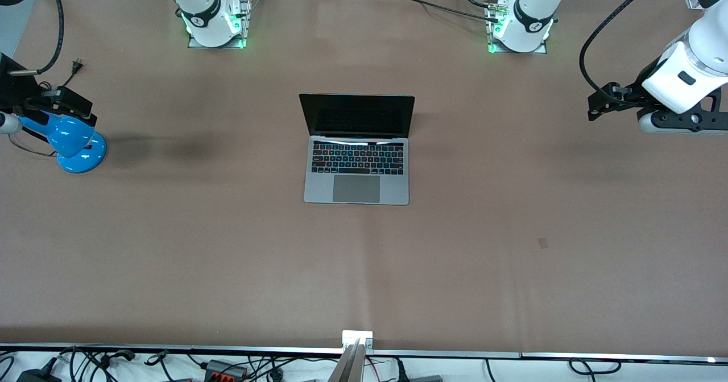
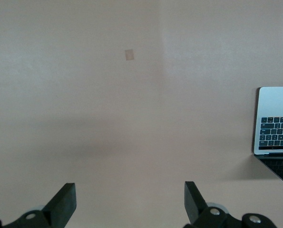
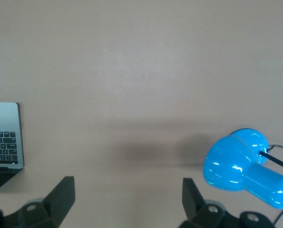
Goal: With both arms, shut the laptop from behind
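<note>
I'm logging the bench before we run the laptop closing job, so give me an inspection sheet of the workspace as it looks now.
Surface: brown table, one small darker patch toward the left arm's end.
Job's things: laptop at mid-table, lid open, screen dark, keyboard facing the front camera.
Clutter: blue desk lamp at the right arm's end.
Grippers: left gripper open, over bare table at the left arm's end, waiting; right gripper open, over the table beside the lamp.
Cables: black cable looping on the left arm; lamp's plug lying on the table.
Surroundings: loose cables and adapters below the table's front edge.
</note>
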Robot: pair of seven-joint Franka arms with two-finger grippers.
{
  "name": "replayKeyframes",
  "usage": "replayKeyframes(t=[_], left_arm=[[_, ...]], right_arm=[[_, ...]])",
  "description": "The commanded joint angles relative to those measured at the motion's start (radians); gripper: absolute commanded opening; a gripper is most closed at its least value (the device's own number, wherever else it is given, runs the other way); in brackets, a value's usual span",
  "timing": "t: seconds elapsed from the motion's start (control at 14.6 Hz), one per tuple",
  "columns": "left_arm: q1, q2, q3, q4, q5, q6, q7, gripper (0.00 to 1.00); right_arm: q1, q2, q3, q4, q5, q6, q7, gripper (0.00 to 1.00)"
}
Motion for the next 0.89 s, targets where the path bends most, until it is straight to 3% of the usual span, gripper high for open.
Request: replayKeyframes(t=[0.0, 0.34, 0.48, 0.68, 0.82], left_arm=[[0.004, 0.009, -0.004, 0.025, 0.019, -0.022, 0.012, 1.0], [0.004, 0.009, -0.004, 0.027, 0.019, -0.022, 0.01, 1.0], [0.004, 0.01, -0.004, 0.027, 0.018, -0.022, 0.001, 1.0], [-0.003, 0.044, -0.006, 0.027, 0.01, -0.039, -0.002, 1.0], [0.0, 0.051, -0.004, 0.028, 0.005, -0.107, 0.006, 1.0]], right_arm=[[-0.003, -0.042, 0.007, -0.031, -0.006, -0.007, 0.006, 1.0], [0.0, -0.037, 0.008, -0.031, -0.006, -0.024, 0.015, 1.0], [0.021, -0.03, 0.008, -0.031, -0.001, -0.035, 0.017, 0.37], [0.044, -0.016, 0.008, -0.031, 0.002, -0.047, 0.017, 0.05], [0.072, -0.004, 0.008, -0.031, 0.002, -0.065, 0.018, 0.0]])
